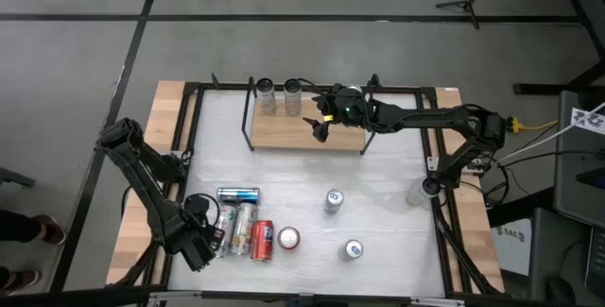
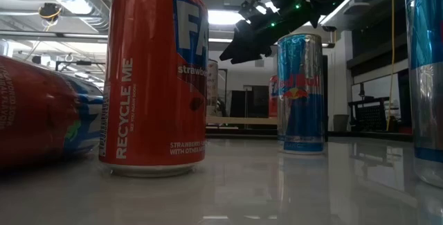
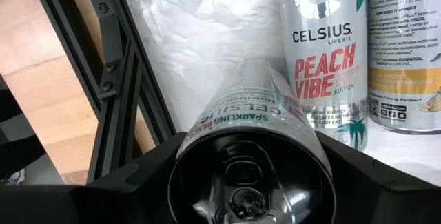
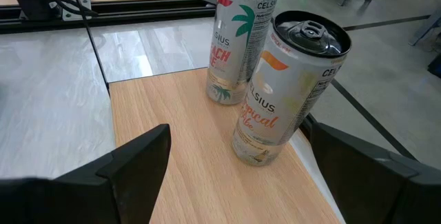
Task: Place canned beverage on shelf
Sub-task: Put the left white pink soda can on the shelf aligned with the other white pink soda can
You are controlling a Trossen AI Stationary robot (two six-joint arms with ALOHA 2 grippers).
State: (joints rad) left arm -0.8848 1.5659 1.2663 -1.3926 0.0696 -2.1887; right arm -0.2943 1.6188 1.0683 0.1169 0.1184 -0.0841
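Observation:
A silver Celsius can stands on the white table with its top toward the left wrist camera, and my left gripper is shut on it. In the high view that gripper is near the table's front left, beside several cans lying on their sides. The shelf, a light-wood board, sits at the far middle with two cans upright on its left end. My right gripper hovers open above the board, short of those cans, with nothing between its fingers. My left gripper comes from above with its fingers pointing down and takes the can between them on two opposite sides, just below the top rim. The can stands upright. Its bottom is hidden behind its own body.
On their sides right beside the held can are a Peach Vibe can and another one. A red can and a Red Bull can stand upright on the table. The black frame rail runs along the table's left edge.

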